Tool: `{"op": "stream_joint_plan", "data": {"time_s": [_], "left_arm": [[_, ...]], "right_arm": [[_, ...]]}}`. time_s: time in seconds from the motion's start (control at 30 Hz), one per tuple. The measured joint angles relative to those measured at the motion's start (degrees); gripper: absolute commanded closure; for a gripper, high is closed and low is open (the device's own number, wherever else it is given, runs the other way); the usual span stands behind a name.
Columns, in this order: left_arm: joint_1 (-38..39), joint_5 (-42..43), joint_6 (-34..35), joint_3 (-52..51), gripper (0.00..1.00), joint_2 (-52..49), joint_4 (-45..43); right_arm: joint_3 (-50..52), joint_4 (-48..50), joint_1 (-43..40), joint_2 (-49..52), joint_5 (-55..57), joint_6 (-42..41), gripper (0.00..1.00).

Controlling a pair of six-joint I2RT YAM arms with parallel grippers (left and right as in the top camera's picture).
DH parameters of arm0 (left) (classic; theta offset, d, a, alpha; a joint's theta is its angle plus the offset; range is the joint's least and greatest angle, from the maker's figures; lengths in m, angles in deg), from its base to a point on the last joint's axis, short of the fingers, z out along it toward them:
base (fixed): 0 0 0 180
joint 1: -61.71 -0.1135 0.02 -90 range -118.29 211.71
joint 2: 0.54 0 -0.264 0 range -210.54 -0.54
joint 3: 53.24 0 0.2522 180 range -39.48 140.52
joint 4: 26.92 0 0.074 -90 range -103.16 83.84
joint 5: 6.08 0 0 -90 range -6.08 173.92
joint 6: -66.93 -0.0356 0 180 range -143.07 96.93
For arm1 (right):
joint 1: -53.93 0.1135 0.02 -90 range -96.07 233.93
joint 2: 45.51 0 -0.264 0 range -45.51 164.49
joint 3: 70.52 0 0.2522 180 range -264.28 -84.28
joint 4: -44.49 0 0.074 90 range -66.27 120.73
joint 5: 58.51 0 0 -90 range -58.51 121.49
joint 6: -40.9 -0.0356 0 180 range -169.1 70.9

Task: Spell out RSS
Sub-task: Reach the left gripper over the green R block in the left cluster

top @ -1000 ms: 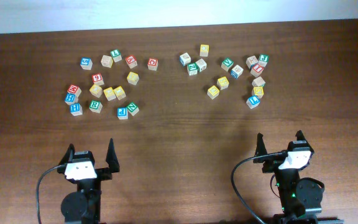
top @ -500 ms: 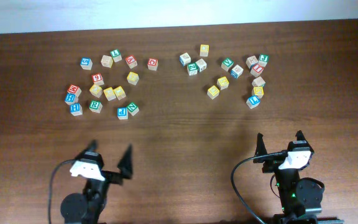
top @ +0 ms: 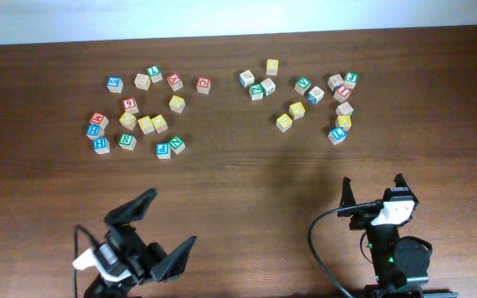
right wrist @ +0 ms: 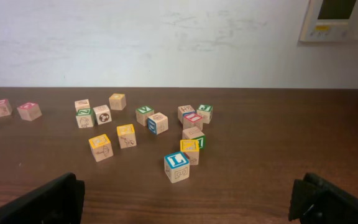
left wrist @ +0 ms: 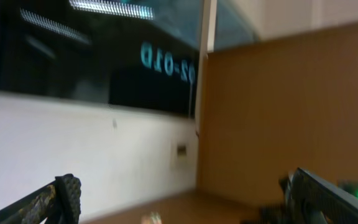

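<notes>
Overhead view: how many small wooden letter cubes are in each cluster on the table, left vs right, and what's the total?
Small wooden letter cubes, left cluster: 16
Small wooden letter cubes, right cluster: 14
Total: 30

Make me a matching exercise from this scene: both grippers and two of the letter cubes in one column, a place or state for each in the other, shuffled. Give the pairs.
Things
1. left gripper
2. right gripper
3. green R cube
4. blue L cube

Places and states
a. near edge of the right cluster
b. open, facing the cubes squarely
c. near edge of the left cluster
d. open, turned at a slant

Pairs: 1-d, 2-b, 3-c, 4-a
</notes>
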Motion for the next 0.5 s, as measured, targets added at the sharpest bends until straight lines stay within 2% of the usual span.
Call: {"op": "stream_joint_plan", "data": {"time_s": [0.1,0.23,0.33,0.37,0.4,0.5], "left_arm": [[0.0,-6.0,1.5,2.4,0.01,0.0,1.3],[0.0,-12.9,0.5,9.7,0.01,-0.1,12.2],[0.0,-15.2,-5.2,18.4,0.01,-1.5,28.1],[0.0,-16.0,-7.6,23.0,0.01,-3.0,37.7],[0.0,-17.0,-9.9,25.8,0.01,-4.7,43.3],[0.0,-21.1,-18.0,38.1,0.01,-14.5,63.1]], "right_arm": [[0.0,0.0,0.0,0.0,0.0,0.0,0.02],[0.0,0.0,0.0,0.0,0.0,0.0,0.01],[0.0,0.0,0.0,0.0,0.0,0.0,0.02],[0.0,0.0,0.0,0.0,0.0,0.0,0.02],[0.0,0.0,0.0,0.0,0.0,0.0,0.02],[0.0,0.0,0.0,0.0,0.0,0.0,0.01]]}}
